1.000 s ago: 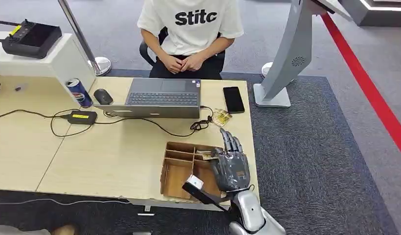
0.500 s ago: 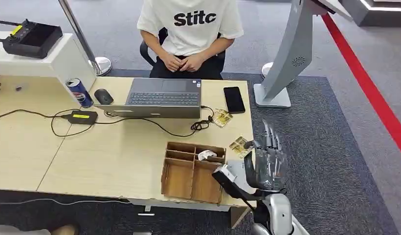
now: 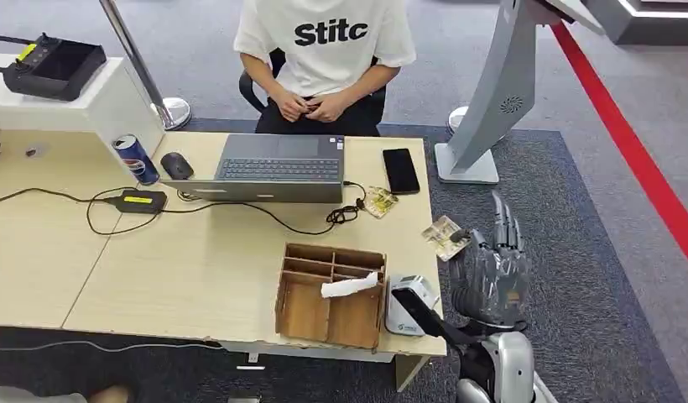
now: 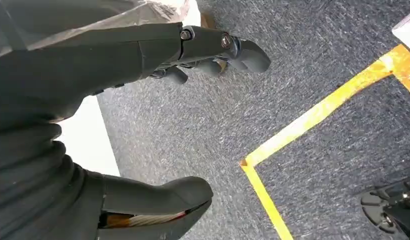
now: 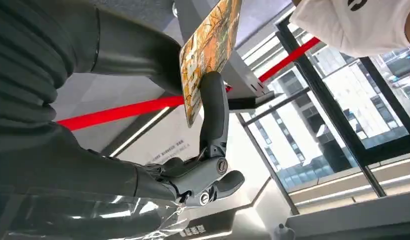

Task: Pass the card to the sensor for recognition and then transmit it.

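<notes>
My right hand (image 3: 490, 273) is raised beyond the table's right edge, fingers pointing up. It pinches a yellow patterned card (image 3: 446, 236) between thumb and a finger, above the table's right edge. The right wrist view shows the card (image 5: 208, 55) clamped upright by one dark finger (image 5: 214, 110). A small white sensor box (image 3: 410, 304) sits at the table's front right corner, to the left of and below the hand. My left hand (image 4: 93, 65) hangs over grey carpet, fingers apart, holding nothing.
A wooden organizer (image 3: 300, 306) with a white slip in it stands left of the sensor. Another card (image 3: 379, 201), a black phone (image 3: 400, 170), a laptop (image 3: 278, 168) and cables lie farther back. A person (image 3: 328, 50) sits behind the table. A grey kiosk (image 3: 492, 92) stands at right.
My right hand has lifted from over the organizer and swung right past the table edge with the card in it. The white sensor box has come into view.
</notes>
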Robot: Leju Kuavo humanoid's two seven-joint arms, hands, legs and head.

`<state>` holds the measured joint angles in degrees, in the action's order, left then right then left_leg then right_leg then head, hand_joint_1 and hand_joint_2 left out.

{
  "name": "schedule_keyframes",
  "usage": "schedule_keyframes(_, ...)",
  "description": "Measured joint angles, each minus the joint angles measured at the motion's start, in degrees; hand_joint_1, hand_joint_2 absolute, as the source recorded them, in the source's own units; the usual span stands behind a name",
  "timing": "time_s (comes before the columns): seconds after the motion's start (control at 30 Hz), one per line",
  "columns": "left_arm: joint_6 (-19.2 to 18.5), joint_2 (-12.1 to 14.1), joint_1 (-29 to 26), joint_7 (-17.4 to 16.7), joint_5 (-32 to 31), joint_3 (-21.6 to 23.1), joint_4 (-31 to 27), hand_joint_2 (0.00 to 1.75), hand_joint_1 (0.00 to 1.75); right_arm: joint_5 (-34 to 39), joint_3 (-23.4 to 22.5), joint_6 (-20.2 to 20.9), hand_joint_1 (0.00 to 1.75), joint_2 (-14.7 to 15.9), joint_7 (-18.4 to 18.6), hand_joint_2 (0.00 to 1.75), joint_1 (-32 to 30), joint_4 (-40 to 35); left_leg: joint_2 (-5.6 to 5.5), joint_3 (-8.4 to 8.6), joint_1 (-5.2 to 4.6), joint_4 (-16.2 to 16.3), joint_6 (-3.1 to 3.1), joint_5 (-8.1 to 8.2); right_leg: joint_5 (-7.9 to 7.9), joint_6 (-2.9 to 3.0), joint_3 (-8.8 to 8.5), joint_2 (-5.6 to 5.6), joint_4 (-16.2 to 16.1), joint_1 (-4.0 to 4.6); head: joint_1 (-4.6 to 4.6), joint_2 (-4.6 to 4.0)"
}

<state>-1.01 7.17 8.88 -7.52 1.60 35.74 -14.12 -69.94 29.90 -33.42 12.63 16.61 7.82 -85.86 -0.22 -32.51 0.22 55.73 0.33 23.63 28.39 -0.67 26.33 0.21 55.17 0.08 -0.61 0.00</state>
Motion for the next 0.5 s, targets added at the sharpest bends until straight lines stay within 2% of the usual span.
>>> schedule_keyframes(0.2,-0.4,-0.1,0.3,-0.1,-0.6,0.0,0.0,1.75,0.00,-0.1,0.5,0.0,1.75,-1.4,-2.9,1.75,1.1,-0.4,-0.01,-0.03,0.00,0.0,0.00,0.00,0.00,0.00,0.00,0.00,0.0,0.02,0.00,0.00)
schedule_keyframes(0.33,-0.7,-0.4,0.9,-0.9,-1.3,0.0,-0.1,1.75,0.00,0.7,2.2,-0.2,1.75,-4.8,-5.2,1.75,3.8,1.5,-0.01,-0.02,0.02,0.0,-0.02,-0.01,-0.01,0.01,0.01,0.00,0.0,0.05,0.00,0.00)
schedule_keyframes(0.5,-0.9,-0.8,1.5,-1.2,-1.8,0.1,-0.1,1.75,0.00,1.6,4.0,-1.0,1.75,-8.2,-6.4,1.75,6.1,4.0,-0.05,-0.04,0.04,0.0,-0.03,-0.02,0.00,0.00,-0.02,-0.05,0.0,0.06,0.00,0.00)
